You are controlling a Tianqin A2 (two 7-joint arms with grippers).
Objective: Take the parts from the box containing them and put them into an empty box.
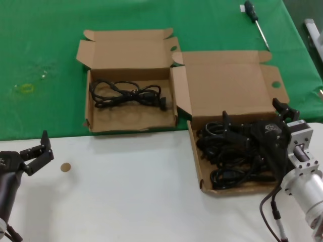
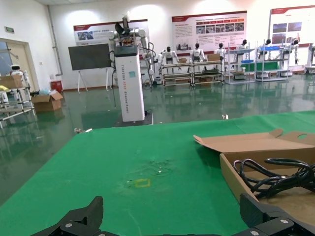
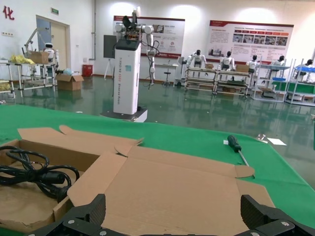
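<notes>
Looks like you're mid-transfer: your right pincer (image 1: pixel 255 118) hangs with jaws apart over the cable pile (image 1: pixel 237 156) in the larger box (image 1: pixel 198 161) at 4 o'clock. One cable (image 1: pixel 126 94) already sits in the smaller box (image 1: pixel 132 123) at 11. Next you'd drop down and close on one bundle only. Left pincer (image 1: pixel 41 151) idles apart at 8 above the desk (image 1: pixel 131 191). No writing readable on the boxes.

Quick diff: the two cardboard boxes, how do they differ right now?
Contents: the larger box holds a heap of black cables; the smaller box holds a single coiled cable.
Size: the larger box has the wider lid.
Position: the larger box lies at the robot's right under the open right gripper; the smaller box lies farther back, centre-left.
Shared: both are brown cardboard with lids open.
</notes>
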